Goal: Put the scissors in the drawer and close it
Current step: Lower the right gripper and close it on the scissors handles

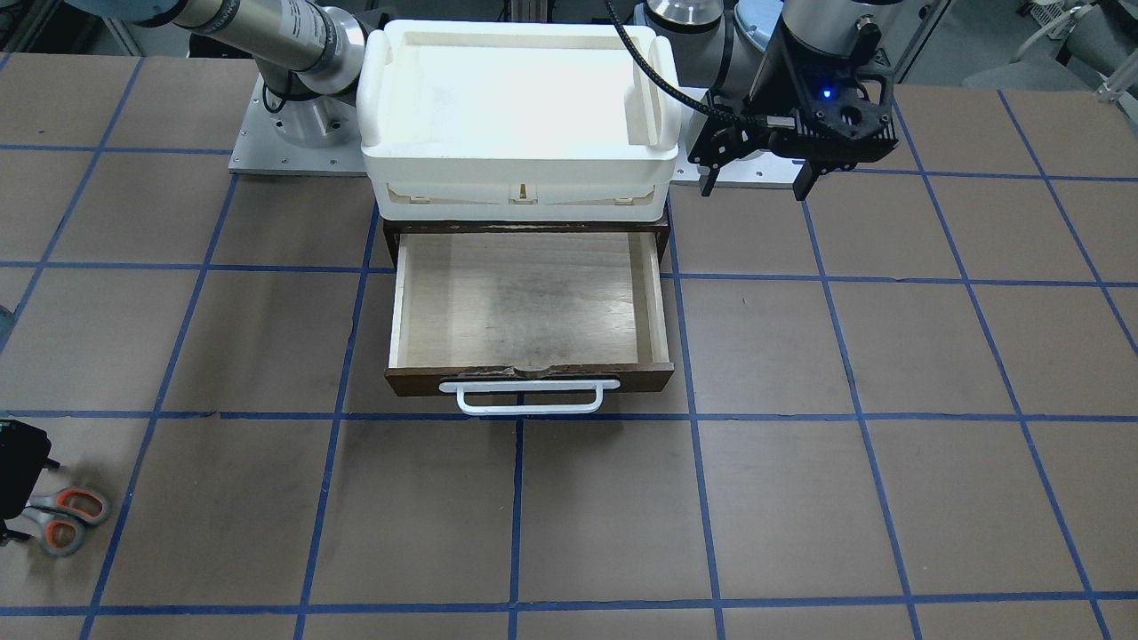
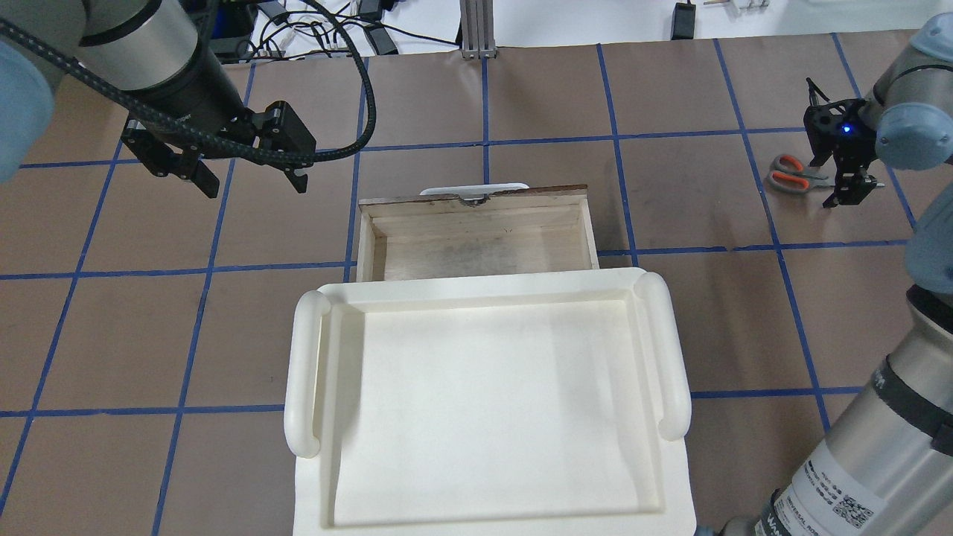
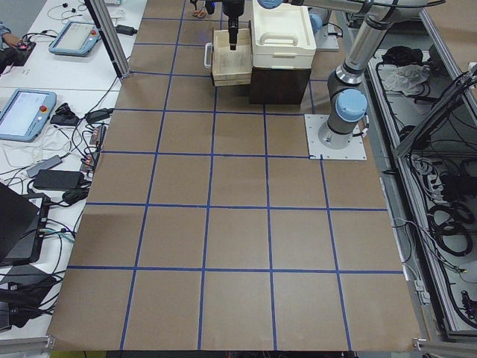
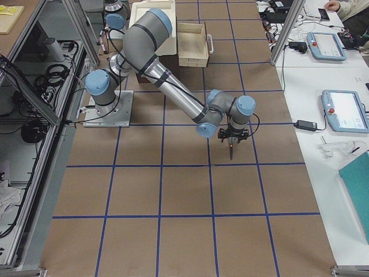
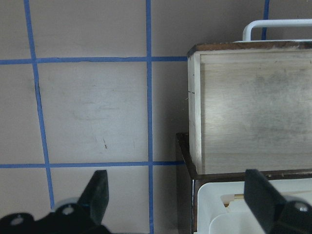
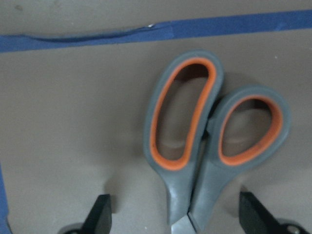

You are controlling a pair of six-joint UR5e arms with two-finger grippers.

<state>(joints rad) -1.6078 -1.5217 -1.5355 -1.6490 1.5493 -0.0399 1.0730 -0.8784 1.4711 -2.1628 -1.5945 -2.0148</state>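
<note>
The fingers (image 6: pixel 100 217) of the right gripper (image 2: pixel 849 190) are standing spread wide & pinching nothing. They are straddling the scissors (image 6: pixel 181 190), one finger on either side, just where the grey handles are narrowing toward the blades. In the wrist view neither finger is touching them, and the blades are running out of that view's bottom edge. The scissors are lying flat on the surface (image 1: pixel 800 498) w/ the handles closed together and the orange-lined loops pointing away from the gripper. A blue tape line (image 6: pixel 146 34) is running just beyond the loops. Seen from overhead they are lying outside the drawer (image 2: pixel 476 242), well apart from it, out on the robot's right. The fingers (image 5: pixel 97 192) of the left gripper (image 2: pixel 252 182) are also standing spread & holding nothing. That gripper is hanging above the surface just off the drawer's side on the robot's left, near the corner of the dark cabinet (image 5: pixel 184 161). The drawer is standing pulled out of that cabinet, its pale plywood floor showing, w/ a chipped top front edge. Its white bar handle (image 1: pixel 538 397) is facing away from the robot. A white tray (image 2: pixel 491 409) is sitting on top of the cabinet, btwn the two arm bases.
</note>
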